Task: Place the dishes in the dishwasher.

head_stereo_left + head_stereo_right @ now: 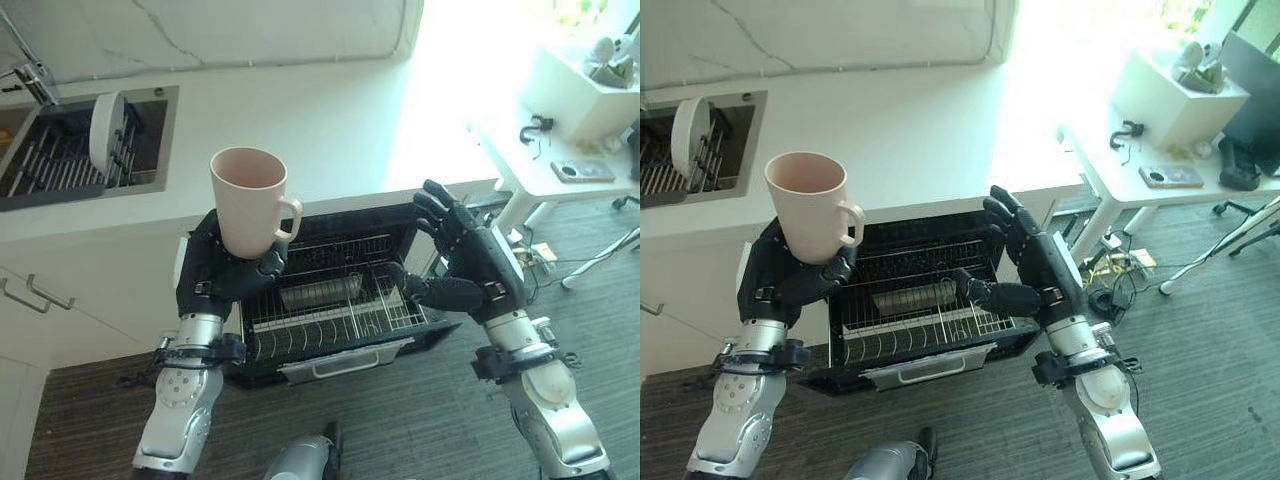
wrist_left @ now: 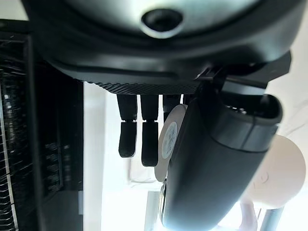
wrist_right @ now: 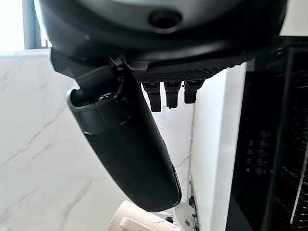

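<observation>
A pale pink mug [image 1: 248, 200] with a handle stands upright in my left hand [image 1: 215, 275], which is shut round its lower part. The mug [image 1: 812, 205] hangs above the left back corner of the open dishwasher [image 1: 400, 225]. The dishwasher's wire rack [image 1: 390, 305] is pulled out, and a grey part of the dishwasher shows beneath its wires. My right hand [image 1: 470, 255] is open, fingers spread, over the rack's right side and holding nothing. In the left wrist view the mug [image 2: 284, 173] shows beyond the thumb [image 2: 216, 159].
A white plate [image 1: 105, 130] stands on edge in the sink's drying rack [image 1: 50, 165] at the far left of the white counter [image 1: 300, 110]. At the right stands a white desk [image 1: 530, 165] with a phone [image 1: 582, 171] and a white box [image 1: 590, 95].
</observation>
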{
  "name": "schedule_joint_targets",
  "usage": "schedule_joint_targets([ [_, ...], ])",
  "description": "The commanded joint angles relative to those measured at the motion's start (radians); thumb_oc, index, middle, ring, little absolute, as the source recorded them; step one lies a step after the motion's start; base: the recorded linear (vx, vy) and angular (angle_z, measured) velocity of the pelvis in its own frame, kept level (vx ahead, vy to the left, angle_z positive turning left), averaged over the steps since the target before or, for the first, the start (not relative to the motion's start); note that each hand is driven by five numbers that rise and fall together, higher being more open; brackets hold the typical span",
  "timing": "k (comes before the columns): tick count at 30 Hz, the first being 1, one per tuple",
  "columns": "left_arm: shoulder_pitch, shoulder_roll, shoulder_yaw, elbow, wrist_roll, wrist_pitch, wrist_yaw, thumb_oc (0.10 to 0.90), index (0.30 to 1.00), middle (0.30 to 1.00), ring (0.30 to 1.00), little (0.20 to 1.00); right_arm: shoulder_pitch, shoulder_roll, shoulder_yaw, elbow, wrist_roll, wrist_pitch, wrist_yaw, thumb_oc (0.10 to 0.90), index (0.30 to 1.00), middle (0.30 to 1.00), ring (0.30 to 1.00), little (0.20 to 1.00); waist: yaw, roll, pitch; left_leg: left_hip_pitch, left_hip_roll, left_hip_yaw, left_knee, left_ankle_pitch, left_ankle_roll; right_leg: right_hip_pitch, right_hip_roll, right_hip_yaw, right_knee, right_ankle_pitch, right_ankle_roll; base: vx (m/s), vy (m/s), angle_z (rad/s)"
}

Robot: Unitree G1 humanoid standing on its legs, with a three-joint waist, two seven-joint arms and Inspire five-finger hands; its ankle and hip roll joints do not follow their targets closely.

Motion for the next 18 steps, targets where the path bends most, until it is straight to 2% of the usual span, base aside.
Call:
schedule_joint_targets([
  [1, -0.046, 0.017, 0.033, -0.133, 0.031, -0.107, -0.021, 0.400, 0.300, 0.300, 0.300, 0.300, -0.062, 0.016, -0.039, -0.056, -0.040, -0.092, -0.012, 0.800, 0.900, 0.900, 0.900, 0.900, -0.016, 0.020, -0.066, 0.036, 0.066, -0.090, -0.037, -0.020, -0.084, 0.016, 0.034, -0.041, 0.065, 0.374, 0.055, 0.11, 0.164, 0.12],
  [3, -0.048, 0.012, 0.031, -0.131, 0.042, -0.106, -0.015, 0.400, 0.300, 0.300, 0.300, 0.300, -0.063, 0.022, -0.030, -0.056, -0.052, -0.091, -0.010, 0.800, 0.900, 0.900, 0.900, 0.900, -0.033, 0.040, -0.054, 0.057, 0.074, -0.114, -0.037, -0.024, -0.083, -0.066, 0.036, -0.023, 0.147, 0.399, 0.047, 0.04, 0.111, 0.38],
  [4, -0.053, 0.011, 0.031, -0.130, 0.043, -0.101, -0.007, 0.400, 0.300, 0.300, 0.300, 0.300, -0.066, 0.023, -0.023, -0.054, -0.060, -0.085, -0.008, 0.800, 0.900, 0.900, 0.900, 0.900, -0.044, 0.049, -0.043, 0.074, 0.078, -0.122, -0.037, -0.028, -0.087, -0.126, 0.027, -0.016, 0.163, 0.389, 0.038, 0.05, -0.001, 0.27],
  [5, -0.062, 0.014, 0.038, -0.128, 0.030, -0.091, -0.005, 0.400, 0.300, 0.300, 0.300, 0.300, -0.067, 0.018, -0.021, -0.047, -0.058, -0.085, -0.006, 0.800, 0.900, 0.900, 0.900, 0.900, -0.052, 0.057, -0.034, 0.088, 0.088, -0.132, -0.037, -0.028, -0.098, -0.156, 0.019, -0.019, 0.112, 0.362, 0.018, 0.08, -0.093, 0.06],
  [7, -0.075, 0.018, 0.044, -0.123, 0.022, -0.087, -0.011, 0.400, 0.300, 0.300, 0.300, 0.300, -0.062, 0.010, -0.029, -0.043, -0.039, -0.097, -0.001, 0.800, 0.900, 0.900, 0.900, 0.900, -0.064, 0.051, -0.018, 0.106, 0.096, -0.141, -0.037, -0.042, -0.109, -0.188, -0.008, -0.012, 0.002, 0.335, 0.009, 0.07, -0.252, 0.00],
  [8, -0.080, 0.023, 0.039, -0.119, 0.024, -0.091, -0.014, 0.400, 0.300, 0.300, 0.300, 0.300, -0.056, 0.006, -0.038, -0.041, -0.025, -0.107, 0.003, 0.800, 0.900, 0.900, 0.900, 0.900, -0.077, 0.032, -0.012, 0.114, 0.087, -0.144, -0.037, -0.060, -0.114, -0.261, -0.037, 0.036, 0.002, 0.311, 0.018, 0.06, -0.311, 0.35],
  [9, -0.083, 0.025, 0.034, -0.117, 0.029, -0.094, -0.013, 0.400, 0.300, 0.300, 0.300, 0.300, -0.054, 0.003, -0.044, -0.041, -0.015, -0.112, 0.007, 0.800, 0.900, 0.900, 0.900, 0.900, -0.086, 0.027, -0.010, 0.118, 0.086, -0.151, -0.037, -0.068, -0.116, -0.287, -0.044, 0.065, 0.002, 0.321, 0.023, 0.06, -0.289, 0.34],
  [11, -0.100, 0.024, 0.021, -0.114, 0.044, -0.093, -0.015, 0.400, 0.300, 0.300, 0.300, 0.300, -0.056, 0.004, -0.048, -0.045, -0.010, -0.112, 0.003, 0.800, 0.900, 0.900, 0.900, 0.900, -0.111, 0.021, -0.010, 0.122, 0.083, -0.184, -0.037, -0.086, -0.117, -0.339, -0.034, 0.164, 0.002, 0.341, 0.031, 0.08, -0.278, 0.35],
  [12, -0.110, 0.023, 0.015, -0.114, 0.046, -0.088, -0.022, 0.400, 0.300, 0.300, 0.300, 0.300, -0.054, 0.008, -0.050, -0.048, -0.015, -0.108, -0.001, 0.800, 0.900, 0.900, 0.900, 0.900, -0.116, 0.018, -0.014, 0.124, 0.076, -0.209, -0.037, -0.095, -0.118, -0.347, -0.025, 0.191, 0.002, 0.329, 0.039, 0.23, -0.502, 1.36],
  [13, -0.097, 0.023, 0.006, -0.134, 0.057, -0.079, 0.011, 0.400, 0.300, 0.300, 0.300, 0.300, -0.077, 0.003, -0.044, -0.046, -0.006, -0.080, 0.012, 0.800, 0.900, 0.900, 0.900, 0.900, -0.090, 0.010, -0.031, 0.131, 0.090, -0.208, -0.037, -0.094, -0.133, -0.325, -0.044, 0.113, 0.002, 0.294, 0.052, 0.23, -0.467, 1.83],
  [14, -0.092, 0.025, 0.005, -0.137, 0.051, -0.078, 0.016, 0.400, 0.300, 0.300, 0.300, 0.300, -0.083, -0.003, -0.036, -0.046, -0.008, -0.075, 0.005, 0.800, 0.900, 0.900, 0.900, 0.900, -0.086, 0.010, -0.035, 0.131, 0.099, -0.207, -0.037, -0.093, -0.140, -0.320, -0.041, 0.107, 0.002, 0.283, 0.051, 0.27, -0.588, 1.41],
  [16, -0.076, 0.017, 0.021, -0.144, 0.017, -0.071, 0.029, 0.400, 0.300, 0.300, 0.300, 0.300, -0.112, -0.012, -0.014, -0.051, -0.008, -0.052, -0.006, 0.800, 0.900, 0.900, 0.900, 0.900, -0.060, 0.010, -0.055, 0.122, 0.157, -0.182, -0.037, -0.078, -0.177, -0.294, -0.030, 0.056, 0.002, 0.247, 0.030, 0.20, -0.474, 0.58],
  [18, -0.065, 0.015, 0.029, -0.148, 0.006, -0.075, 0.033, 0.400, 0.300, 0.300, 0.300, 0.300, -0.113, -0.018, -0.014, -0.056, -0.004, -0.040, -0.003, 0.800, 0.900, 0.900, 0.900, 0.900, -0.055, 0.013, -0.056, 0.118, 0.178, -0.176, -0.037, -0.066, -0.189, -0.285, -0.020, 0.046, 0.002, 0.236, 0.017, 0.11, -0.275, 0.37],
])
